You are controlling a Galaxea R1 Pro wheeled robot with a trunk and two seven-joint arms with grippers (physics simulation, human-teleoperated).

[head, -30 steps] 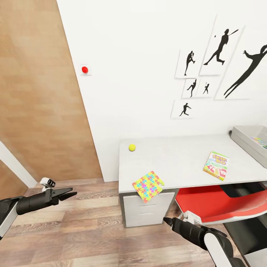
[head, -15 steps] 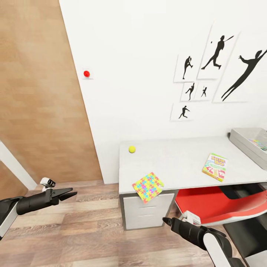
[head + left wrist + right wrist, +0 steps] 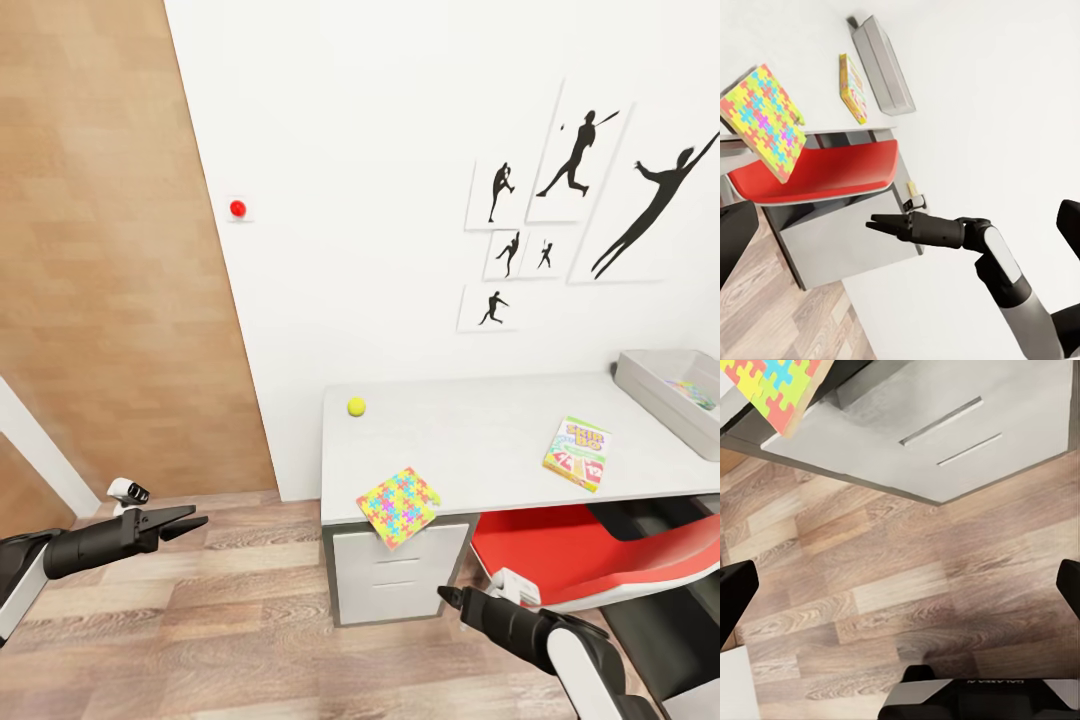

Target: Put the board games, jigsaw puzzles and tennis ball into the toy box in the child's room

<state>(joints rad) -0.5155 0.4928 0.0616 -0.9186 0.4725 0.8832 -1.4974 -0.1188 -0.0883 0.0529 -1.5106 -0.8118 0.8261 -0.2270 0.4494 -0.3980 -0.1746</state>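
Note:
On the grey table (image 3: pixel 480 420) lie a yellow tennis ball (image 3: pixel 356 406), a colourful jigsaw puzzle (image 3: pixel 399 505) overhanging the front edge, and a green Skip-Bo board game (image 3: pixel 577 453). The grey toy box (image 3: pixel 660 385) stands at the table's right end with a colourful flat item (image 3: pixel 692 392) inside it. My left gripper (image 3: pixel 185 522) hangs open over the floor, left of the table. Below the table's front edge, my right gripper (image 3: pixel 447 597) is open and holds nothing. The left wrist view shows the puzzle (image 3: pixel 761 124), board game (image 3: pixel 853 86), toy box (image 3: pixel 881 64) and right gripper (image 3: pixel 877 222).
A red chair (image 3: pixel 580 550) is pushed under the table beside a grey drawer unit (image 3: pixel 400 575). A wooden panel (image 3: pixel 100 250) stands at the left. The white wall carries a red button (image 3: pixel 237 208) and black silhouette pictures (image 3: pixel 580 160). Wood floor (image 3: pixel 230 620) lies open between my arms.
The whole view has shifted a little, so the camera has moved. Both arms keep the same pose and the toys lie where they were.

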